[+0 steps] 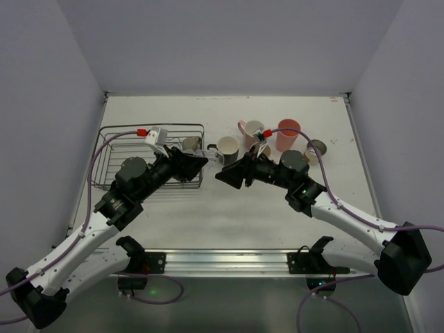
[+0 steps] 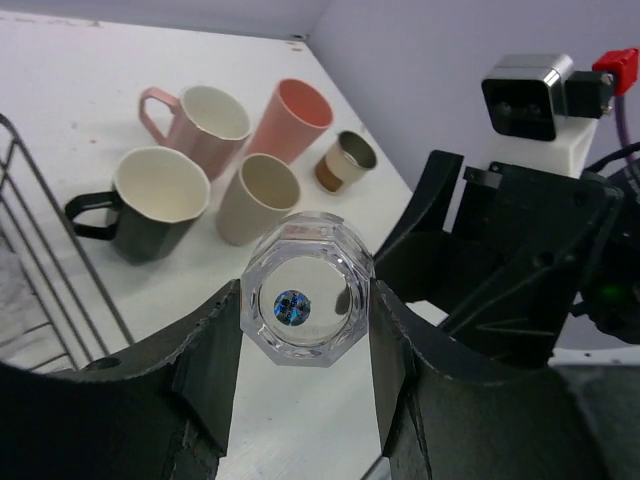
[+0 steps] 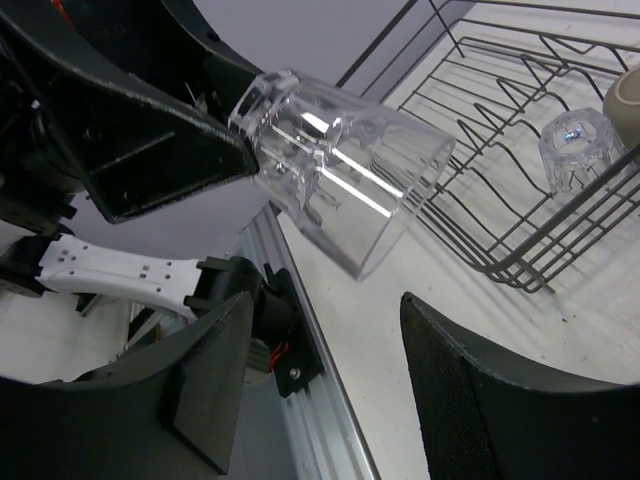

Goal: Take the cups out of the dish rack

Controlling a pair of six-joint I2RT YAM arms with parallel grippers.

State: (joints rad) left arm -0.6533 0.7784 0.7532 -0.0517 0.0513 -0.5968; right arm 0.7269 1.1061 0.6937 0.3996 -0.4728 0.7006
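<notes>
My left gripper [image 2: 308, 335] is shut on a clear glass [image 2: 308, 300] and holds it on its side, just right of the dish rack [image 1: 118, 149] in the top view. My right gripper [image 3: 330, 370] is open and empty, facing that glass [image 3: 345, 185] from close by, below its mouth. A second clear glass [image 3: 575, 150] and an olive mug [image 3: 627, 95] are in the rack [image 3: 500, 110]. On the table stand a black mug [image 2: 155, 205], pink mug [image 2: 205, 120], salmon tumbler [image 2: 293, 120], beige cup [image 2: 260, 195] and metallic cup [image 2: 347, 162].
The unloaded cups cluster at the back right of the rack, black mug [image 1: 227, 147] nearest it and the metallic cup [image 1: 316, 149] farthest right. An aluminium rail [image 1: 229, 260] runs along the near table edge. White walls enclose the table on three sides.
</notes>
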